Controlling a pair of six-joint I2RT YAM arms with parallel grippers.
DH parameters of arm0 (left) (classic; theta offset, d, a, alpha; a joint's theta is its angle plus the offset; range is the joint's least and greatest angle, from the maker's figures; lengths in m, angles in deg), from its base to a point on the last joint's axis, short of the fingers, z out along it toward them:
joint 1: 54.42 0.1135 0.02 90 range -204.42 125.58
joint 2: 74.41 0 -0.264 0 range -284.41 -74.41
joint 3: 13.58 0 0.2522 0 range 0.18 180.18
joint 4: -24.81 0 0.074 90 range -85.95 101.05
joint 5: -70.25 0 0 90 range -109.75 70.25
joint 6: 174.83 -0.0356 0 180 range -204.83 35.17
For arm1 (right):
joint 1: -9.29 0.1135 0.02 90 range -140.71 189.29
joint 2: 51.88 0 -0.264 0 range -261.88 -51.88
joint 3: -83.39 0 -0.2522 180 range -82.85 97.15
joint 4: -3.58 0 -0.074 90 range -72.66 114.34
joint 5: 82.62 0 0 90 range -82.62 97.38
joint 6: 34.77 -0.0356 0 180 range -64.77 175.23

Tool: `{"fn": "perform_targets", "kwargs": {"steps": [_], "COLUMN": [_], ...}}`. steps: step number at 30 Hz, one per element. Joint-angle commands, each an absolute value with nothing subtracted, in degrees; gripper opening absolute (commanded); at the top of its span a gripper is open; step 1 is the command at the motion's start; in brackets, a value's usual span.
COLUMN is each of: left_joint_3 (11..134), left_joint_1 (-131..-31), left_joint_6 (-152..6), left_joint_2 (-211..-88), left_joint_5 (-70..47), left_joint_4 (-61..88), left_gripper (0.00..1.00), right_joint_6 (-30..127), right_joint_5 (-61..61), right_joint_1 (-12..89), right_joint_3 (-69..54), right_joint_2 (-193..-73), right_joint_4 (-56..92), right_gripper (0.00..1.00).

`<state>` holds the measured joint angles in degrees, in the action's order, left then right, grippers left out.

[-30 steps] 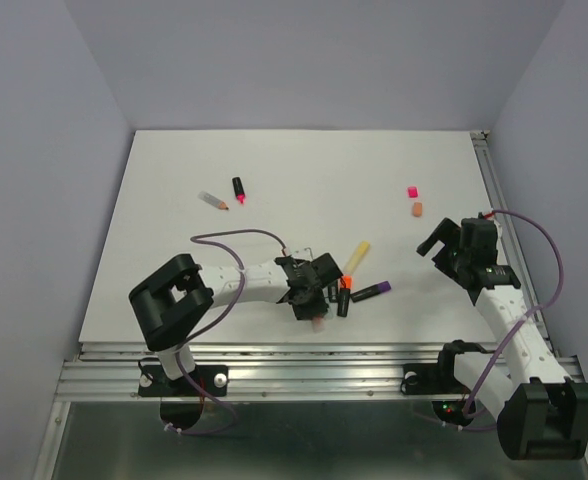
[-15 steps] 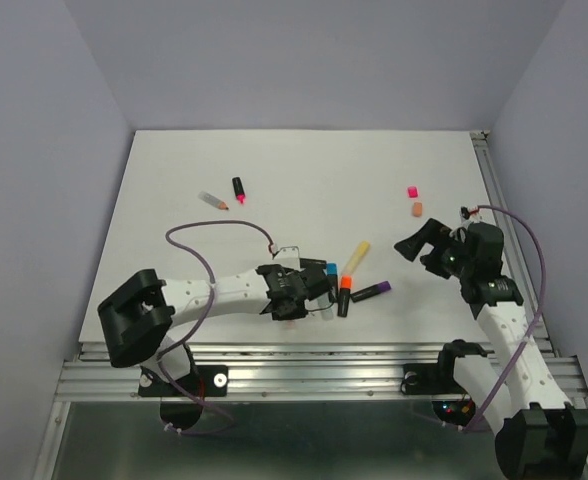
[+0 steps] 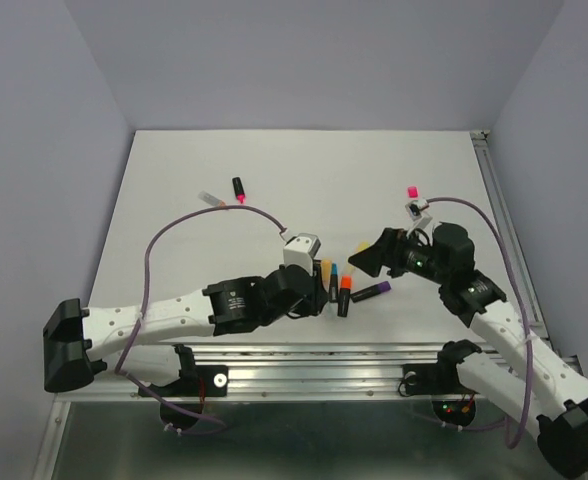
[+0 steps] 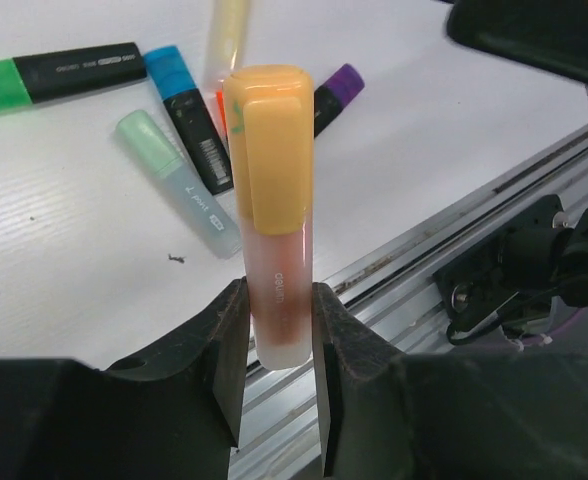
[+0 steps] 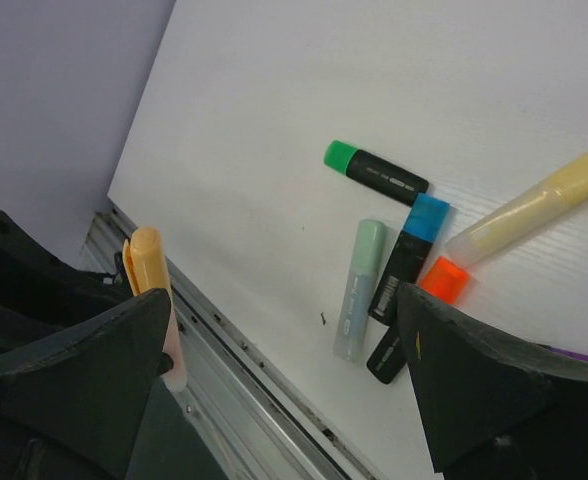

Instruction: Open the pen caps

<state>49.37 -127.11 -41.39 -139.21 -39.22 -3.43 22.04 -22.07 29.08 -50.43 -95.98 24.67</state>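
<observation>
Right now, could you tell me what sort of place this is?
Likely a robot lab test cell: white table, grey partition walls, and two arms bolted to an aluminium rail.

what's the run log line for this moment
left gripper: shut on peach highlighter, upright | peach cap: on | right gripper: open, apart from cap | step: cap not yet pulled

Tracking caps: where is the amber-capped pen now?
Left wrist view, centre: the amber-capped pen is clamped in the left gripper's jaws, near the mint pen.

A pen (image 4: 280, 290), cap (image 4: 270, 140) on top, stands in the left tool (image 4: 277, 312).
</observation>
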Motion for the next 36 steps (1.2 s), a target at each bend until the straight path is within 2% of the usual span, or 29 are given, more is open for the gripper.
{"fn": "perform_targets", "kwargs": {"steps": [1, 6, 12, 15, 17, 20, 27, 32, 33, 36], "left_joint_3": [49.6, 50.6, 50.6, 50.5, 50.4, 49.8, 49.0, 48.4, 48.0, 45.8], "left_joint_1": [-127.3, -127.4, -127.4, -127.4, -127.4, -127.4, -127.4, -127.4, -127.4, -127.7], "left_joint_6": [-46.2, -45.4, -44.7, -44.4, -44.2, -43.5, -42.4, -41.2, -40.7, -38.2], "left_joint_2": [-140.1, -142.6, -143.4, -143.2, -143.0, -142.4, -141.8, -141.3, -141.0, -141.2], "left_joint_5": [-38.4, -38.6, -39.0, -39.0, -39.1, -39.9, -39.9, -38.1, -37.2, -34.5], "left_joint_4": [3.5, 3.8, 4.0, 4.2, 4.2, 4.1, 4.3, 4.3, 4.4, 4.9], "left_gripper": [0.00, 0.00, 0.00, 0.00, 0.00, 0.00, 0.00, 0.00, 0.00, 0.00], "right_joint_6": [19.5, 19.3, 16.8, 16.4, 15.9, 15.2, 13.9, 13.8, 13.9, 14.2], "right_joint_5": [-13.3, -2.6, 0.5, 2.5, 4.6, 6.8, 9.1, 11.5, 12.5, 17.1], "right_joint_1": [37.8, 47.2, 52.2, 53.9, 55.3, 56.1, 56.8, 56.9, 56.9, 56.9], "right_joint_3": [-45.8, -43.9, -44.1, -43.5, -42.8, -42.3, -42.9, -42.5, -42.2, -40.8], "right_joint_2": [-98.9, -103.6, -106.3, -108.2, -108.9, -109.6, -109.1, -110.0, -110.2, -110.5], "right_joint_4": [15.6, 15.1, 10.8, 11.1, 12.2, 13.4, 13.3, 13.4, 13.4, 13.7], "right_gripper": [1.00, 0.99, 0.95, 0.89, 0.81, 0.63, 0.36, 0.11, 0.01, 0.01]}}
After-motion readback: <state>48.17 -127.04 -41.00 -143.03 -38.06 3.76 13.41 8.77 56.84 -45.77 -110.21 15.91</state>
